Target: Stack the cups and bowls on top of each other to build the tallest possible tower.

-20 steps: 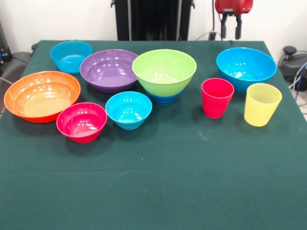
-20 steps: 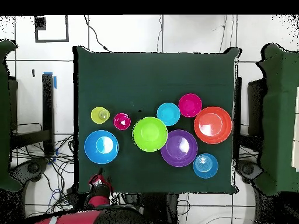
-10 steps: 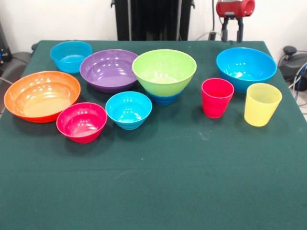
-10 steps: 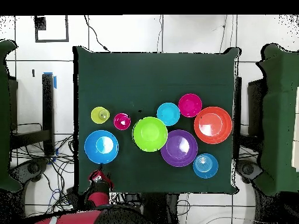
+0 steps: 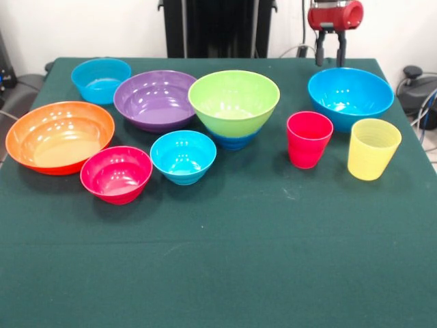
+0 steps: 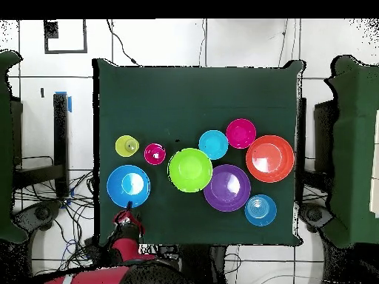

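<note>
Glossy round bright-blue plastic bowl [image 5: 350,96] taken as landmark, sitting upright near the far right corner of the green cloth-covered table [image 5: 225,260]. Hanging just behind its far rim, at the table's edge: red-and-black gripper [image 5: 330,56], two dark fingers spread apart and pointing down, nothing between them. Just in front of the landmark bowl: translucent yellow ribbed tumbler [image 5: 372,148] and, beside that, red-pink tapered tumbler [image 5: 308,139], both upright and apart. Further off to that same side: lime-green bowl seated on a small dark-blue bowl [image 5: 233,102], the only stacked pair so far; beyond it purple bowl [image 5: 156,99], small cyan bowl [image 5: 183,156], pink-red bowl [image 5: 116,173], wide orange bowl [image 5: 59,135] and light-blue bowl [image 5: 101,79], all separate.

Likely light, stiff and slick, judging by the shine: thin plastic walls, prone to sliding on the cloth or slipping from a loose pinch. Best taken at the rim, one finger inside and one outside the wall nearest the gripper, squeezed firmly, lifted level. Could tip if gripped too low on the curve
</note>
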Tool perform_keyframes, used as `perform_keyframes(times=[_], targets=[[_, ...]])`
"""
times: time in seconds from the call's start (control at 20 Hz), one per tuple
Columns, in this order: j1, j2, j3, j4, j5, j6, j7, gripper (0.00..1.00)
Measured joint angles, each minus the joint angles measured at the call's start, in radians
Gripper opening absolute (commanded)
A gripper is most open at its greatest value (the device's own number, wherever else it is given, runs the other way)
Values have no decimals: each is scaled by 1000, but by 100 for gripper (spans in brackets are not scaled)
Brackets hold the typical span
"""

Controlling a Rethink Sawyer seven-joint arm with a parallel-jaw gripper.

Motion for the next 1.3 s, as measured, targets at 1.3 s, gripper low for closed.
perform_keyframes(times=[1.3], targets=[[-21,-3,0,-8,82,116,0,100]])
